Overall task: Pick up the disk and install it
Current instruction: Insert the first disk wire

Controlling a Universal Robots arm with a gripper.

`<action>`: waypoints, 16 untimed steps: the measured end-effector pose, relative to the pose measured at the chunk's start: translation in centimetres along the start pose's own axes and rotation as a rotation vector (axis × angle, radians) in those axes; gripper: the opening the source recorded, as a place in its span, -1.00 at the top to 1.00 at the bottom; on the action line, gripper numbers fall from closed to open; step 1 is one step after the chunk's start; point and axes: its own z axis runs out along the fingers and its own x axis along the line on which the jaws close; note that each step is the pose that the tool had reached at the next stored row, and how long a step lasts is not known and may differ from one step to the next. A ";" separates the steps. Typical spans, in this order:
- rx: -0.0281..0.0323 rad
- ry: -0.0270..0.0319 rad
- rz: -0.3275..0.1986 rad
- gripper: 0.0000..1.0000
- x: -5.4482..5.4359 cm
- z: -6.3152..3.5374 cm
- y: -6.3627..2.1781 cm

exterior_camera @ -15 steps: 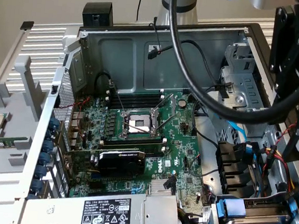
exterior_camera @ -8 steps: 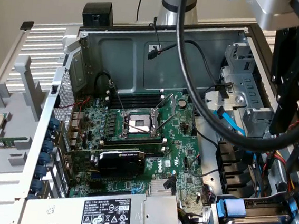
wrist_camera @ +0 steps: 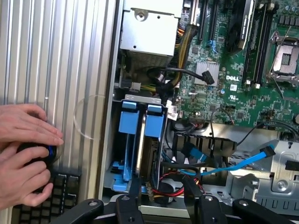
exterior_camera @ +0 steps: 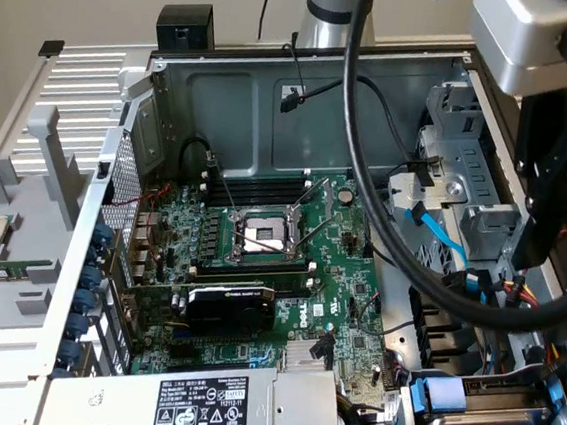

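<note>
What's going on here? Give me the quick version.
A robot arm is working over an open computer case. Its gripper hangs above the drive bay, jaws open and holding nothing. Two blue carriers sit side by side in that bay. Beside the case, a person's hands rest on a black knob next to a keyboard.
</note>
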 end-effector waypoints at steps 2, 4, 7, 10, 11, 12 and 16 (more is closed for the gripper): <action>0.0006 -0.0064 -0.004 0.02 0.1 0.01 -0.11; 0.0009 -0.0104 -0.008 0.02 0.3 0.00 -0.22; 0.0009 -0.0128 -0.012 0.02 0.7 0.00 -0.39; 0.0008 -0.0142 -0.017 0.02 1.1 -0.01 -0.52; 0.0008 -0.0148 -0.018 0.02 1.2 0.00 -0.54; 0.0008 -0.0154 -0.019 0.02 1.3 -0.01 -0.57; 0.0010 -0.0187 -0.023 0.02 1.9 0.00 -0.66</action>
